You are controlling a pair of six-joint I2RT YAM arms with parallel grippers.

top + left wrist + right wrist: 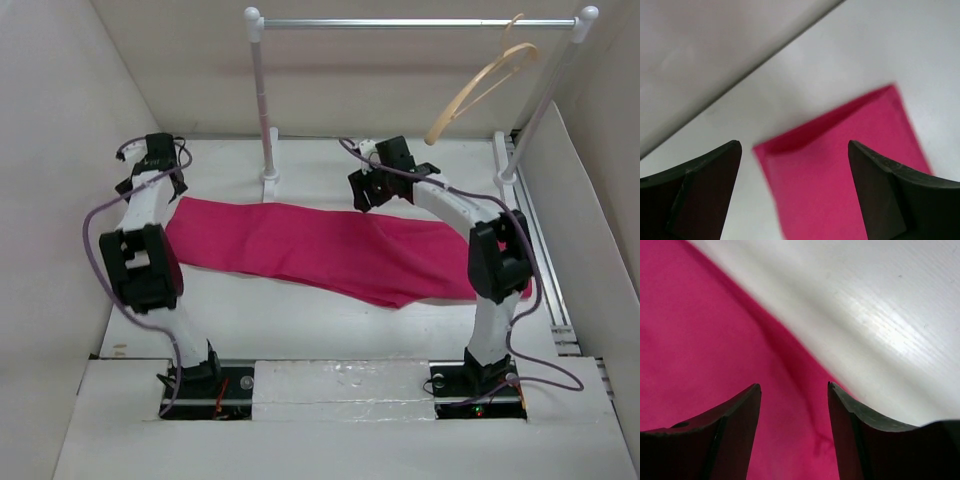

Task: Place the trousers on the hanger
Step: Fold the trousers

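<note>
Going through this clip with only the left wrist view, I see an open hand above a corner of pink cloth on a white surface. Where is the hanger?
Observer: The hanger hangs by its hook near the right end of the clothes rail at the back. It is tilted and has nothing on it.
Operator: And what is the other arm doing?
Observer: The right hand is open and holding nothing. It is low over the far edge of the trousers, which lie flat across the table between the two arms.
</note>
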